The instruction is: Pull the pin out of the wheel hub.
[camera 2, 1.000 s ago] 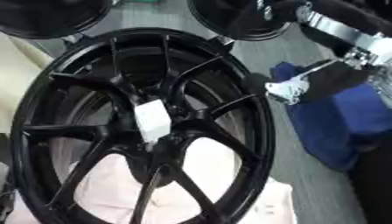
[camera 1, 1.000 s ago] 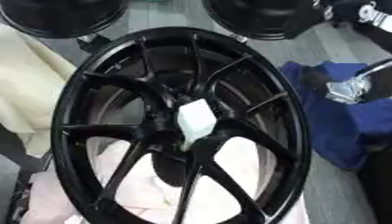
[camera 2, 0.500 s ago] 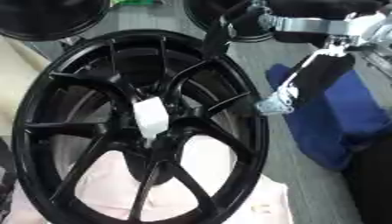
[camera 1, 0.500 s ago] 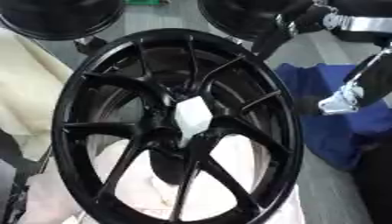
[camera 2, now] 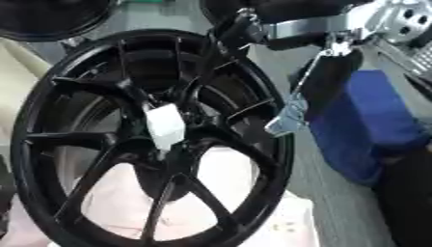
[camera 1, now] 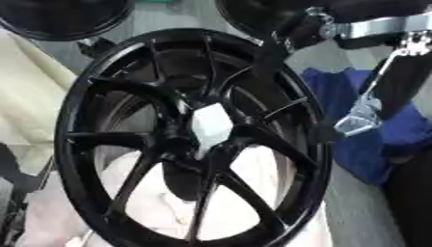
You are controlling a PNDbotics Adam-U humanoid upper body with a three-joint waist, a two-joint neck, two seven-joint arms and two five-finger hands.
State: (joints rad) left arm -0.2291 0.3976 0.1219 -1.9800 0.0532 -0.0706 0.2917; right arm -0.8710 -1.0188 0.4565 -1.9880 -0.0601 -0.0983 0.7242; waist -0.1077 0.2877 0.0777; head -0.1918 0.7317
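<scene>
Wheel is my landmark, black, spokes toward camera. Pale cloth under its near rim. White pin sits dead centre in hub, untouched. My right hand reaching over wheel's right rim; can't tell how fingers are set, too blurry. Left hand nowhere. Plan: come in across spokes, pinch pin by flat sides, pull straight along hub axis, no twisting.
</scene>
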